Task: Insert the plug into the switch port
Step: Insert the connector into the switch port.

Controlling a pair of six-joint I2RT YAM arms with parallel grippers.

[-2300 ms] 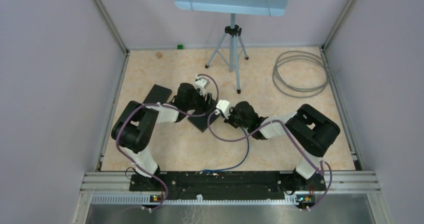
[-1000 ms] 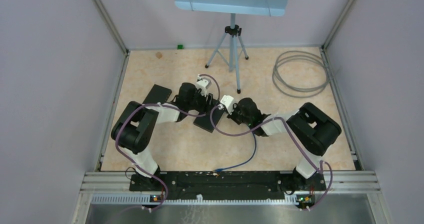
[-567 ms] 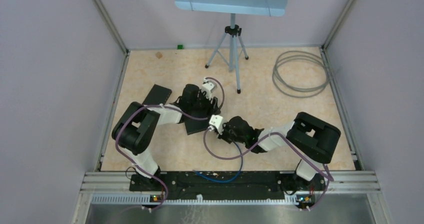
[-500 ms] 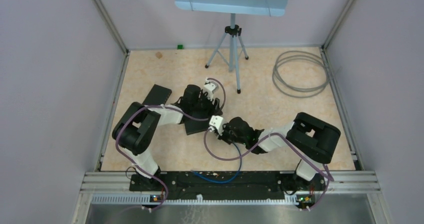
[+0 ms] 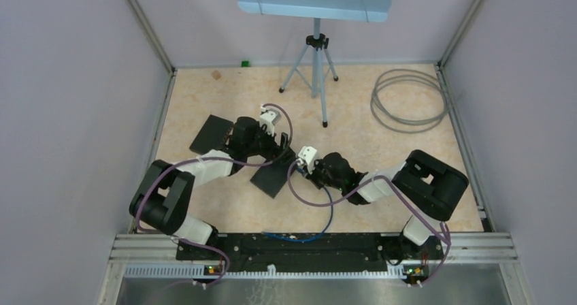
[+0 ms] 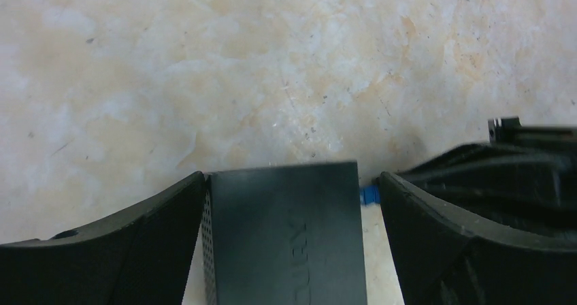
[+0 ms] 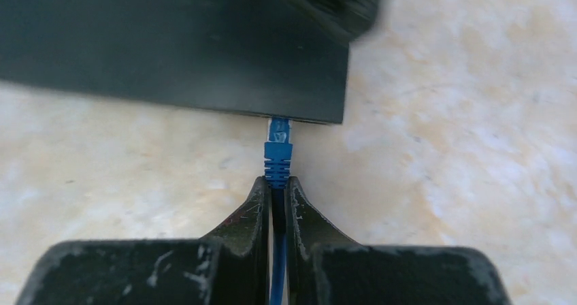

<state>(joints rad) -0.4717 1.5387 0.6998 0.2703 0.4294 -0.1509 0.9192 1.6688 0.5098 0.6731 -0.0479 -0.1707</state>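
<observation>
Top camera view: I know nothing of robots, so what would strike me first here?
The left arm and right arm, both black, lean in toward a flat black switch mid-table. Up close, the right tool pinches a blue cable whose plug meets the switch's edge. A grey cable coil lies in the far right corner.

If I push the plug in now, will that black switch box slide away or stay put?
The flat black switch box likely slides: it seems loose on the smooth marbled tabletop. The left tool straddles it open, so bracing against the blue plug looks partial. Being low and flat, it probably won't tip.
</observation>
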